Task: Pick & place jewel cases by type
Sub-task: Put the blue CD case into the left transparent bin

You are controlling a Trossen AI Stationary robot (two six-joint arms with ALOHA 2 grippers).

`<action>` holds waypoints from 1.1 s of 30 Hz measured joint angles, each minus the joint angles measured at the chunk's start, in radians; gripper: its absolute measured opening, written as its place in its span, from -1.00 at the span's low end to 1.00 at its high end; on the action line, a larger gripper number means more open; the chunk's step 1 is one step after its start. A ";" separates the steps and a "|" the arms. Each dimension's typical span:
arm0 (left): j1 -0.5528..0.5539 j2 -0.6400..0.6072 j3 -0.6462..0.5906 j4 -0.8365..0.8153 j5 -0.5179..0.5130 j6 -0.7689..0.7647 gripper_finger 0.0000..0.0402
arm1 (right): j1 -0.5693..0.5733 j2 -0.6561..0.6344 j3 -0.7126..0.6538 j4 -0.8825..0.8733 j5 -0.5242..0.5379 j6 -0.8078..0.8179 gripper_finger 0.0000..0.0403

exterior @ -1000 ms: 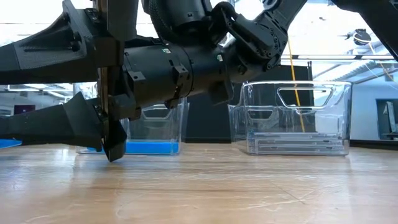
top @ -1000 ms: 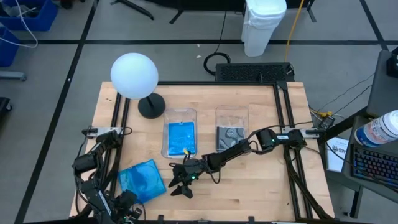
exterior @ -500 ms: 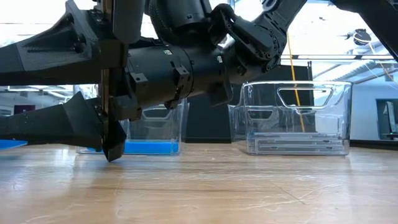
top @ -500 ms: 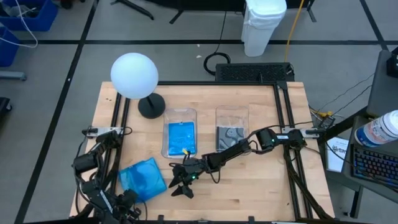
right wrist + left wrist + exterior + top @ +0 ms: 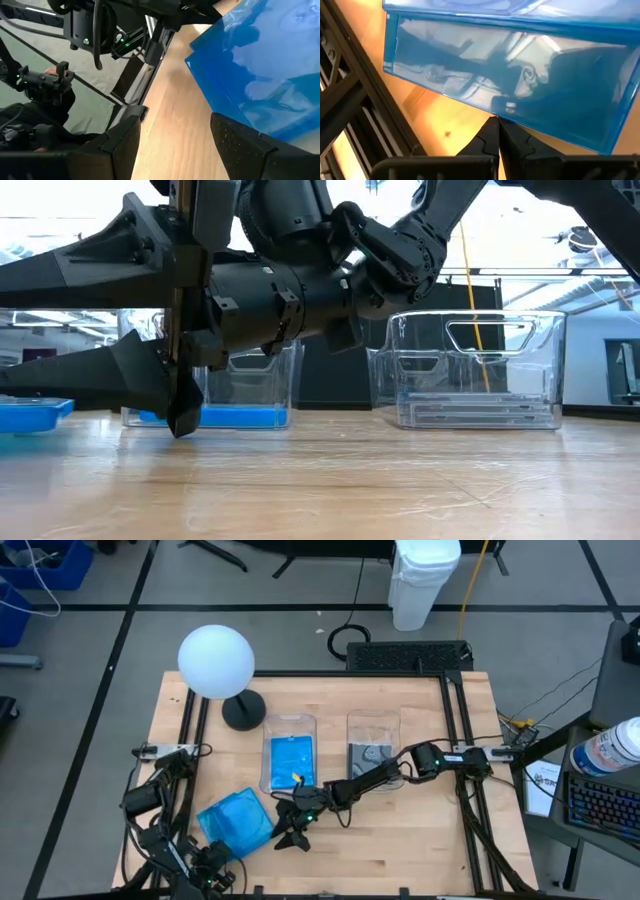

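Blue jewel cases [image 5: 236, 821] shifted toward right tool [image 5: 292, 827].

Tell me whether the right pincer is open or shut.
Open. In the right wrist view the right pincer has its two dark fingers spread wide apart, bare wooden table between them, facing the blue jewel cases.

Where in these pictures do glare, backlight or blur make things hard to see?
Low view: bright windows behind turn the right arm's tool into a dark outline; the clear bin stays readable. Left wrist view: the blue case shows pale reflections, and the left tool is soft. High view: the white lamp globe is washed out.
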 joint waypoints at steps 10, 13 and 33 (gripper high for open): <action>-0.020 0.005 0.094 -0.060 0.030 -0.027 -0.97 | -0.007 -0.082 -0.003 -0.168 -0.038 -0.157 0.16; -0.036 0.005 0.179 -0.158 -0.041 -0.052 -0.97 | 0.020 -0.170 -0.001 -0.355 0.108 -0.307 0.16; 0.078 0.002 0.143 -0.237 -0.356 0.216 -0.96 | 0.075 -0.175 0.000 -0.472 0.451 -0.221 0.16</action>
